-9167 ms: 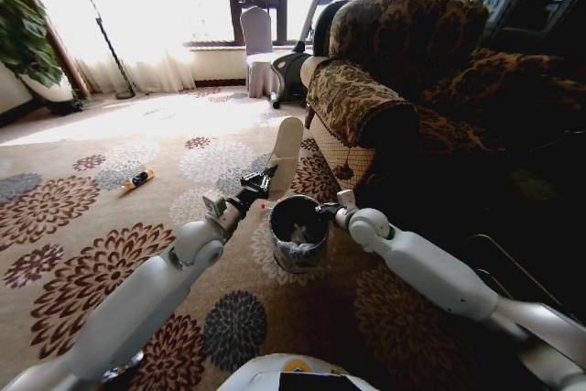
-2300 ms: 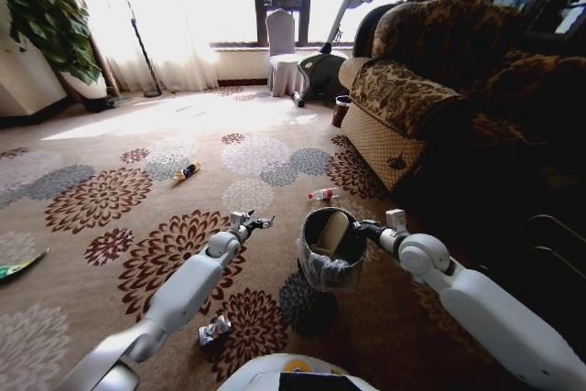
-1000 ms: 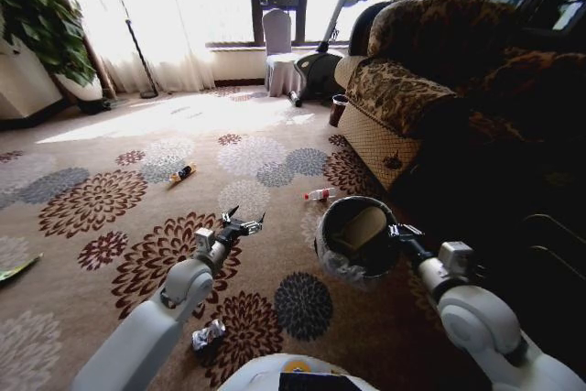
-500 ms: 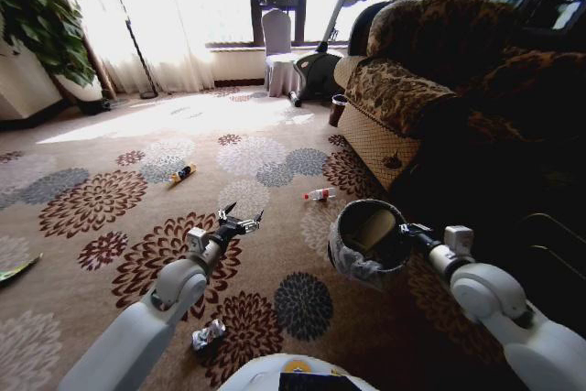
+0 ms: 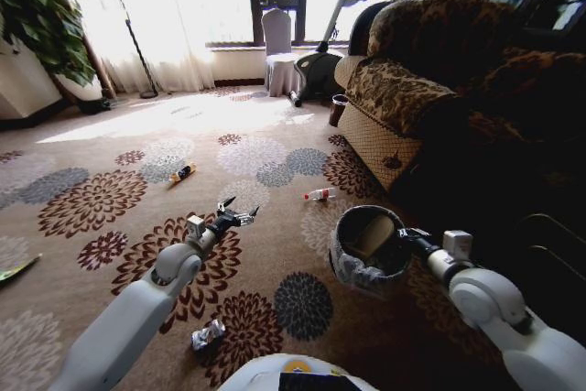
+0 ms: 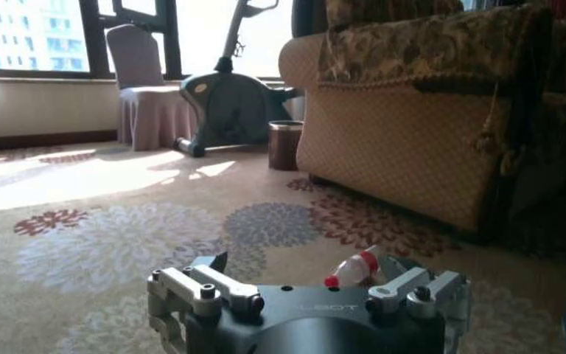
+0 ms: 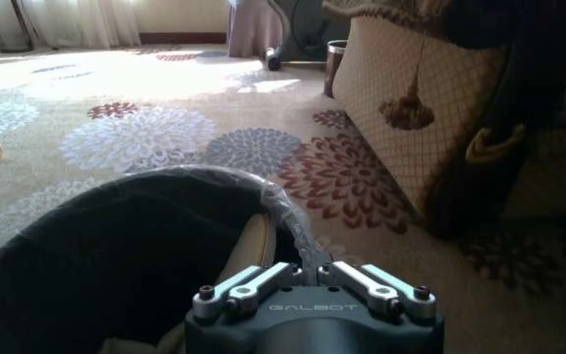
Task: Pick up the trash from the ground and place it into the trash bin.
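Right gripper [image 5: 403, 234] clamped on the rim of the trash bin [image 5: 366, 246], jaws closed on the bag liner, bin held tilted just beside the sofa [image 5: 430, 89]. Left gripper [image 5: 240, 215] raised above the carpet [image 5: 110, 199], jaws wide, nothing between. Small bottle [image 5: 320, 194] lying near the sofa; crumpled wrapper [image 5: 209, 334] well apart from it.
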Tool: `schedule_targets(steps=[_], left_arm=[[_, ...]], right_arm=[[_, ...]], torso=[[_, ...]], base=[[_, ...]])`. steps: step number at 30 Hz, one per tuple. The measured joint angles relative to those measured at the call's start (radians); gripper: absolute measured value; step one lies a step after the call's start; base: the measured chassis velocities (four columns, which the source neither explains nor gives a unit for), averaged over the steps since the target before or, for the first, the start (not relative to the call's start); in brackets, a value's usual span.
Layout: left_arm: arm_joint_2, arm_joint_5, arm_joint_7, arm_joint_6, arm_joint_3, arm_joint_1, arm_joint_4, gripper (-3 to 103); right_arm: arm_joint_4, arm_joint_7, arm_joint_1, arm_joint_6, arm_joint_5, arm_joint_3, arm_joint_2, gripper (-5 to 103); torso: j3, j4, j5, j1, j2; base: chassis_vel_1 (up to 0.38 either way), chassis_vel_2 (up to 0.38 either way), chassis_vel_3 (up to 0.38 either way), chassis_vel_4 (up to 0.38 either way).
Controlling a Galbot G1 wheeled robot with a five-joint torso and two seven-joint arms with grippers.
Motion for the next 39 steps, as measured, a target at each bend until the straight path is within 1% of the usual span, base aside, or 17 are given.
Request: schedule_targets(steps=[1, 2, 3, 4, 6, 10, 11, 13, 14, 16, 18, 19, 20, 22, 25, 27, 39], left_arm=[[-0.001, 0.008, 0.02, -0.008, 0.011, -0.015, 0.041, 100], [-0.001, 0.008, 0.02, -0.008, 0.011, -0.015, 0.041, 100], [-0.011, 0.019, 0.013, -0.011, 0.015, -0.017, 0.062, 100], [-0.025, 0.027, 0.0, -0.011, 0.018, -0.011, 0.072, 100], [-0.038, 0.036, -0.016, -0.011, 0.019, 0.003, 0.074, 100], [-0.041, 0.037, -0.026, -0.011, 0.014, 0.012, 0.062, 100], [-0.046, 0.038, -0.046, -0.011, 0.008, 0.023, 0.039, 100], [-0.057, 0.045, -0.111, 0.004, 0.003, 0.035, -0.013, 100], [-0.057, 0.045, -0.111, 0.004, 0.003, 0.035, -0.013, 100], [-0.066, 0.055, -0.196, 0.035, -0.001, 0.051, -0.076, 100], [-0.068, 0.06, -0.217, 0.042, -0.003, 0.056, -0.092, 100], [-0.07, 0.072, -0.245, 0.053, -0.01, 0.071, -0.122, 100], [-0.069, 0.082, -0.251, 0.054, -0.015, 0.084, -0.137, 100], [-0.065, 0.088, -0.244, 0.049, -0.019, 0.095, -0.144, 100], [-0.052, 0.096, -0.206, 0.015, -0.02, 0.098, -0.119, 100], [-0.05, 0.096, -0.198, 0.01, -0.018, 0.093, -0.11, 100], [-0.038, 0.091, -0.182, 0.019, -0.009, 0.074, -0.095, 100]], right_arm=[[0.0, 0.0, 0.0, 0.0, -0.002, 0.0, 0.0, 2], [0.0, 0.0, 0.0, 0.0, -0.002, 0.0, 0.0, 2], [0.0, 0.0, -0.001, -0.001, -0.003, 0.0, 0.0, 2], [0.001, 0.0, -0.001, -0.001, -0.003, 0.0, -0.001, 2], [0.005, 0.0, -0.003, -0.002, -0.004, 0.002, -0.001, 2], [0.008, 0.002, -0.004, -0.001, -0.011, 0.004, 0.0, 2], [0.013, -0.003, -0.008, 0.001, -0.034, 0.004, 0.005, 2], [0.026, -0.021, -0.016, 0.017, -0.088, 0.001, 0.015, 2], [0.026, -0.021, -0.016, 0.017, -0.088, 0.001, 0.015, 2], [0.043, -0.035, -0.019, 0.023, -0.107, -0.001, 0.023, 2], [0.046, -0.036, -0.019, 0.023, -0.109, -0.001, 0.025, 2], [0.051, -0.036, -0.019, 0.023, -0.11, 0.0, 0.029, 2], [0.053, -0.037, -0.02, 0.023, -0.111, 0.001, 0.033, 2], [0.054, -0.041, -0.022, 0.023, -0.111, 0.001, 0.037, 2], [0.041, -0.053, -0.022, 0.023, -0.12, 0.002, 0.045, 2], [0.034, -0.053, -0.02, 0.023, -0.12, 0.002, 0.047, 2], [0.022, -0.058, -0.014, 0.023, -0.116, 0.0, 0.047, 2]], torso=[[0.0, -0.0001, -0.0006, 0.0, 0.0], [0.0, -0.0001, -0.0006, 0.0, 0.0], [0.0, -0.0002, 0.0009, 0.0, 0.0], [0.0, 0.0, 0.0011, 0.0, 0.0], [0.0, -0.0001, -0.0009, 0.0, 0.0], [0.0, 0.0001, 0.0005, 0.0, 0.0], [0.0, 0.0001, 0.001, 0.0, 0.0], [0.0, 0.0, 0.0003, 0.0, 0.0], [0.0, 0.0, 0.0003, 0.0, 0.0], [0.0, -0.0001, 0.0006, 0.0, 0.0], [0.0, -0.0001, 0.0005, 0.0, 0.0], [0.0, -0.0001, 0.0004, 0.0, 0.0], [0.0, 0.0, 0.0005, 0.0, 0.0], [0.0, 0.0001, 0.0004, 0.0, 0.0], [0.0, 0.0, 0.0004, 0.0, 0.0], [0.0, 0.0001, 0.0001, 0.0, 0.0], [0.0, 0.0, 0.0003, 0.0, 0.0]], base=[[0.0, 0.0, 0.0, 0.0], [0.0, 0.0, 0.0, 0.0], [0.0, 0.0, 0.0, 0.0], [0.0, 0.0, 0.0, 0.0], [0.0, 0.0, 0.0, 0.0], [0.0, 0.0, 0.0, 0.0], [0.0, 0.0, 0.0, 0.0], [0.0, 0.0, 0.0, 0.0], [0.0, 0.0, 0.0, 0.0], [0.0, 0.0, 0.0, 0.0], [0.0, 0.0, 0.0, 0.0], [0.0, 0.0, 0.0, 0.0], [0.0, 0.0, 0.0, 0.0], [0.0, 0.0, 0.0, 0.0], [0.0, 0.0, 0.0, 0.0], [0.0, 0.0, 0.0, 0.0], [0.0, 0.0, 0.0, 0.0]])
